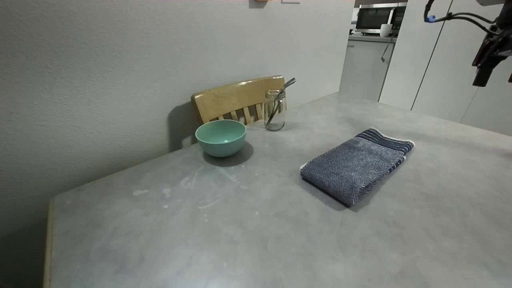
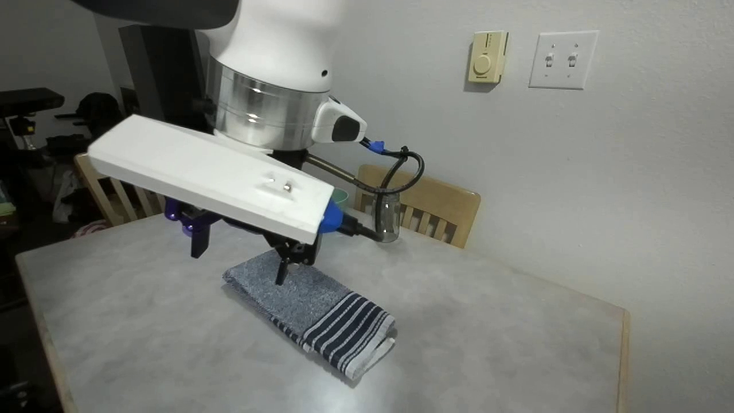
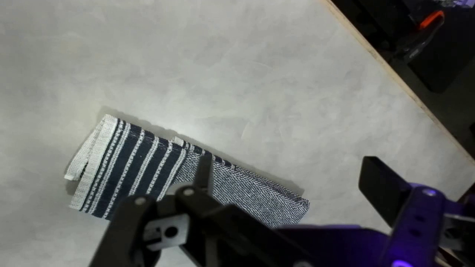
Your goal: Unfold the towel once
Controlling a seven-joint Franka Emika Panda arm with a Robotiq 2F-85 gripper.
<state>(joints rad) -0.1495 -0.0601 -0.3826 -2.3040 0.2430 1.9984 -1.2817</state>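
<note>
To the left of the towel [image 2: 321, 295] and behind it, in an exterior view, a wooden chair [image 2: 94, 183] stands past the edge of the grey table [image 2: 487, 321]. Next is my claw [image 2: 238, 267], higher than the towel and well apart from it. I have it released, its two fingers [image 2: 200, 244] spread wide. In the wrist view one finger shows across the towel's terry part, and the other against the table to the towel's right. My white arm [image 2: 281, 34] is above the towel's height too, with a long white casing [image 2: 212, 172] and a black cable [image 2: 351, 225] plugged into its end.

The towel itself lies folded on the table, layers stacked, blue-grey for most of its length, with navy and white stripes across one short end, where a white hem peeks from under the top layer.

Behind the towel, a little right of its middle, I see part of a teal bowl [image 2: 340, 198], the rest hidden by my casing. Farther right behind the towel stands a glass jar [image 2: 390, 221], metal cutlery [image 1: 289, 83] leaning in it, near another wooden chair [image 2: 441, 192]. Last, on the wall [image 2: 676, 172], above the towel's level and well to its right, are a beige thermostat [image 2: 487, 57] and a white switch plate [image 2: 563, 59].
</note>
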